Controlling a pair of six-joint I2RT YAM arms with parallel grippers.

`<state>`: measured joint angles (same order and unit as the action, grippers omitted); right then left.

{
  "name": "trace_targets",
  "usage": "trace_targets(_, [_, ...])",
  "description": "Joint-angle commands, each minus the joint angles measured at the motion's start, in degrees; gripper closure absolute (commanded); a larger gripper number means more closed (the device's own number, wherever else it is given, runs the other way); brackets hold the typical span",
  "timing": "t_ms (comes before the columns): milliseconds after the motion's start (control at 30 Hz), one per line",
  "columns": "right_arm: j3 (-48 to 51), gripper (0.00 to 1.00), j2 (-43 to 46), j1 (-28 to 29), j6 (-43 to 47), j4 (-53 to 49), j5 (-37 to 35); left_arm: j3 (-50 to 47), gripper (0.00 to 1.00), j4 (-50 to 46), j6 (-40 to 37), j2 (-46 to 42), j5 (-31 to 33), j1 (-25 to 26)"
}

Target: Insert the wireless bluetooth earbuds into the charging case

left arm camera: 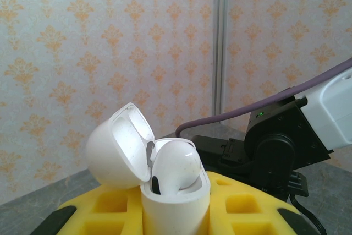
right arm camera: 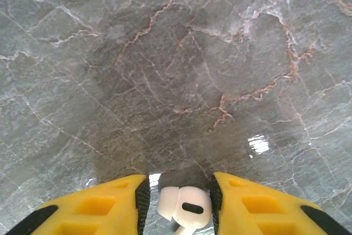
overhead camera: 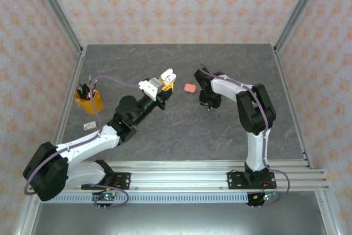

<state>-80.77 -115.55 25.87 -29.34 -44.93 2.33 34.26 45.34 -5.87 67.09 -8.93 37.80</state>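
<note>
My left gripper [left arm camera: 176, 216] is shut on a white charging case [left arm camera: 176, 202], held upright between its yellow fingers [left arm camera: 107, 207]. The case's lid [left arm camera: 118, 147] is hinged open to the left, and one white earbud [left arm camera: 176, 166] sits in the case. From above, the case [overhead camera: 168, 74] is raised over the middle of the table at the left gripper [overhead camera: 164, 82]. My right gripper [overhead camera: 209, 104] points down at the table. Its jaws [right arm camera: 179, 193] straddle a second white earbud [right arm camera: 186, 207] lying on the stone. The right pad touches it and a narrow gap shows on the left.
A salmon-pink pebble-shaped case [overhead camera: 190, 88] lies shut on the grey marbled table [overhead camera: 181, 130], between the two grippers. A yellow cup of pens [overhead camera: 89, 101] stands at the left edge, with a small white tag [overhead camera: 89, 126] in front of it. Metal posts frame the back corners.
</note>
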Motion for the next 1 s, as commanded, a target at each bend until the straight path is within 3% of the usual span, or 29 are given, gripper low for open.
trace_targets(0, [2.88, 0.64, 0.27, -0.16, -0.5, -1.0, -2.33, -0.51, 1.0, 2.69, 0.46, -1.52, 0.31, -0.54])
trace_targets(367, [5.33, 0.71, 3.23, -0.47, 0.91, 0.92, -2.07, -0.2, 1.0, 2.32, 0.59, -1.66, 0.04, -0.54])
trace_targets(967, [16.07, 0.72, 13.64, -0.2, 10.4, 14.96, 4.34, 0.46, 1.0, 1.16, 0.42, -1.48, -0.12, -0.51])
